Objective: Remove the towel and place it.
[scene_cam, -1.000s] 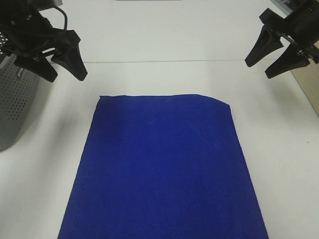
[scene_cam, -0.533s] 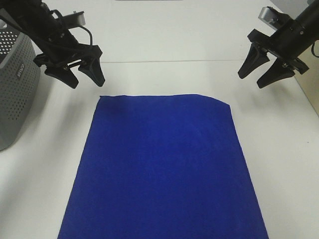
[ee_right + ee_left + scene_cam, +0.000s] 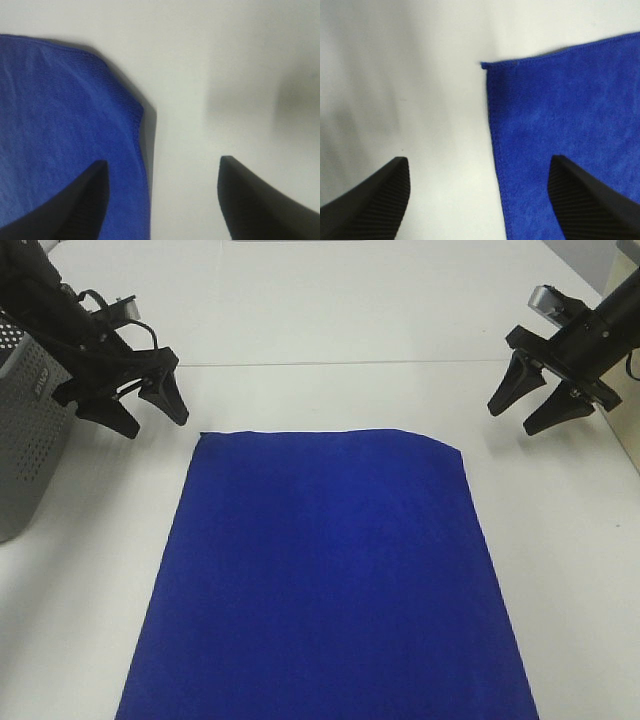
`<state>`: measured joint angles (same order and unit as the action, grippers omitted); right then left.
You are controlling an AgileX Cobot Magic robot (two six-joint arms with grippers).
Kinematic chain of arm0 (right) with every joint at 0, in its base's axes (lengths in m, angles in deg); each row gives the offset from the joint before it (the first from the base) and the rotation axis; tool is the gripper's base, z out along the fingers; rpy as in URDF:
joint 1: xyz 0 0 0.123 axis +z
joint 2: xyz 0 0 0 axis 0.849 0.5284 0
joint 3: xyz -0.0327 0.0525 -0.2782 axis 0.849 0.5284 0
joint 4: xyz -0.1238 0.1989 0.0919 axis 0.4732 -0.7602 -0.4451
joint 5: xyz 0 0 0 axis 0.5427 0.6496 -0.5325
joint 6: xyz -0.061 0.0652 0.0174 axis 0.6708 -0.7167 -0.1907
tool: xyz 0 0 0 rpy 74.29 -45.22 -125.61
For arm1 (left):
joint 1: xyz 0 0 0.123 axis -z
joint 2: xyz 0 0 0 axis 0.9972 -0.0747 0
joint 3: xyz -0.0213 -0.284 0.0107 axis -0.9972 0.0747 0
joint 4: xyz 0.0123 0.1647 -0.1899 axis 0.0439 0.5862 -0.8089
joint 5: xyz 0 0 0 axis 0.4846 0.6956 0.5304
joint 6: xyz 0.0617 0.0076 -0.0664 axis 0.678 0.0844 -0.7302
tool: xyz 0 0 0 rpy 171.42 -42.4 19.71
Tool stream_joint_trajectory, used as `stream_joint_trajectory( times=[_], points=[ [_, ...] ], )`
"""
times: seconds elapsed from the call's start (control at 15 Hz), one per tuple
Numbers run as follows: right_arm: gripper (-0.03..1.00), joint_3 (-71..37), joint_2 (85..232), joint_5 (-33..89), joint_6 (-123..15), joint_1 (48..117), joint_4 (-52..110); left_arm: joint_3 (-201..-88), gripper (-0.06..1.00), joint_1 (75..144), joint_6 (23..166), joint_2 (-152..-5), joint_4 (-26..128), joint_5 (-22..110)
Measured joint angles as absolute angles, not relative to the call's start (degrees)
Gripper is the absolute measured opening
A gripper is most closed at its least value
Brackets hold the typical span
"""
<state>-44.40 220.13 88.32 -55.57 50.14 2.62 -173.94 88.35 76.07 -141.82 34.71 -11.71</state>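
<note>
**Left gripper [image 3: 155, 424] and right gripper [image 3: 512, 422] sink nearer the towel [image 3: 325, 580]**

Since half a second ago the left claw has slid left and down, the right one slightly right and down. Both have their jaws spread wide and hold nothing, each near a far corner. The towel lies flat mid-table [image 3: 330, 320], with the grey basket [image 3: 25, 440] at the left.

The towel [image 3: 325, 570] is soft, matt, nubbly cloth with stitched hems; the table [image 3: 330, 390] is smooth and matt.

The white table [image 3: 330, 320] carries the blue towel [image 3: 325, 580] spread flat, with a grey perforated basket [image 3: 30, 440] to its left.
</note>
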Motion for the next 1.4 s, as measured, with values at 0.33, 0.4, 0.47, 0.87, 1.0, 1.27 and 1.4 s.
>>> stream_joint_trajectory(
  times=[0.33, 0.4, 0.47, 0.87, 1.0, 1.27, 1.4],
  points=[
    [0.64, -44.40, 221.56, 88.32, -54.77, 50.14, 2.62, -174.00, 0.72, 88.18, 79.11, -144.69, 32.30, -9.30],
    [0.64, -44.40, 221.96, 88.32, -54.60, 50.14, 2.68, -174.00, 0.72, 88.18, 79.28, -144.98, 32.30, -8.90],
    [0.64, -44.45, 222.42, 88.27, -54.60, 50.14, 2.74, -174.00, 0.72, 88.18, 79.45, -145.43, 32.25, -8.44],
    [0.64, -44.57, 224.94, 84.60, -54.54, 50.14, 3.03, -174.52, 0.72, 88.18, 79.85, -146.47, 30.82, -7.24],
    [0.64, -44.57, 224.94, 84.43, -54.54, 50.14, 2.97, -174.57, 0.72, 88.18, 79.85, -146.52, 30.64, -7.07],
    [0.64, -44.57, 224.94, 83.40, -54.54, 50.14, 2.91, -174.57, 0.72, 88.18, 79.85, -146.52, 30.59, -7.07],
    [0.64, -44.57, 224.94, 83.28, -54.60, 50.14, 2.91, -174.57, 0.72, 88.18, 79.91, -146.58, 30.59, -7.07]
  ],
)
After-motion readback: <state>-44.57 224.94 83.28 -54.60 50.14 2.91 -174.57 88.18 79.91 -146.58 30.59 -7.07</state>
